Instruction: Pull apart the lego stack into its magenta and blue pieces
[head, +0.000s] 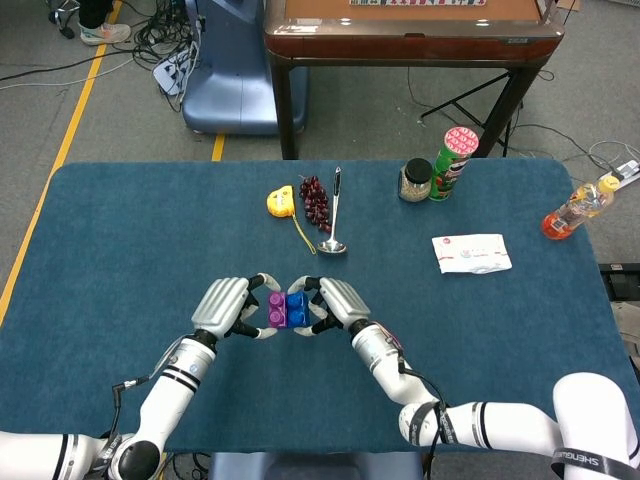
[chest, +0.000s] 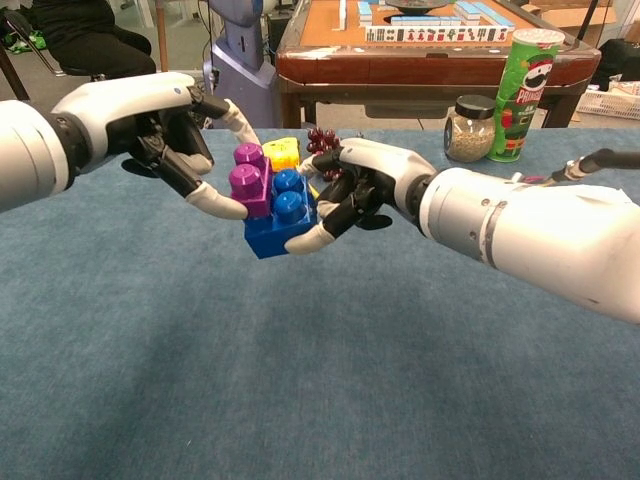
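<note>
— Two hands on one stack, yes? Start at the left.

— The left hand (chest: 170, 125) grips the magenta piece (chest: 250, 180), one finger hooked over its far side and another curled beneath its near face. From the head view the same hand (head: 226, 305) shows its pale back, fingers wrapped in toward the bricks.

— And where is the stack itself?

— Held above the blue tablecloth (chest: 200, 380), near the front middle of the table, between the two hands. The magenta piece sits on the left of the blue piece (chest: 282, 220), studs up, and the two are tilted, the blue end lower toward the camera in the chest view. They are in contact; whether the joint has begun to open I cannot tell.

— The right side?

— The right hand (chest: 365, 185) holds the blue piece, a finger under its lower edge and others closed on its far side. Above, that hand (head: 338, 302) mirrors the left.

— Anything behind them?

— Going left to right along the far part of the table: a yellow tape measure (head: 281, 200), a bunch of dark grapes (head: 316, 202), a metal ladle (head: 334, 225), a small glass jar (head: 416, 181), a green Pringles can (head: 453, 162) just beside the jar, a white packet (head: 471, 253) nearer the middle, and an orange drink bottle (head: 577, 208) at the right edge.
</note>
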